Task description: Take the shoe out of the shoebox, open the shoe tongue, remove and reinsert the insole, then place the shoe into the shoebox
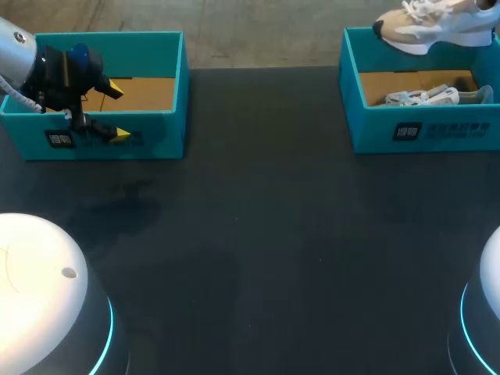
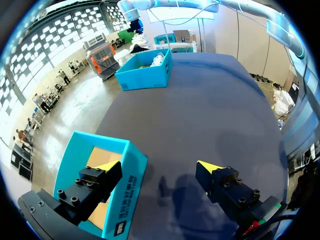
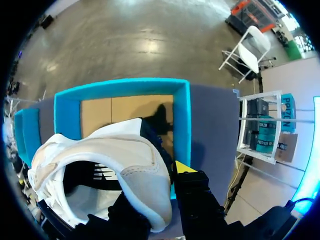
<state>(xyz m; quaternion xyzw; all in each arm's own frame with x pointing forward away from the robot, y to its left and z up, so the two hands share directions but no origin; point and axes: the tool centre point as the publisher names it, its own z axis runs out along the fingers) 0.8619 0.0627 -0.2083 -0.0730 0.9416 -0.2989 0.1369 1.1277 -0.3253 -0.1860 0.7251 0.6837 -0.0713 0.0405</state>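
Note:
A beige-and-white shoe (image 1: pixel 430 27) hangs above the back rim of the teal shoebox (image 1: pixel 422 129) at the back right. In the right wrist view my right gripper (image 3: pixel 160 192) is shut on the heel collar of this shoe (image 3: pixel 125 150), over the shoebox (image 3: pixel 182 115). Only one of its yellow fingertips (image 3: pixel 184 167) shows. A second pale shoe (image 1: pixel 426 97) lies inside that box. My left gripper (image 1: pixel 117 113) stands open at the far left, its fingers straddling the front wall of another teal box (image 1: pixel 101 37). Nothing is between these fingers (image 2: pixel 107 166).
The left teal box (image 2: pixel 125 170) shows only its brown cardboard floor. Dark tabletop (image 1: pixel 258 234) stretches between the two boxes. The arms' white rounded bases (image 1: pixel 39 289) (image 1: pixel 488 297) fill the front corners.

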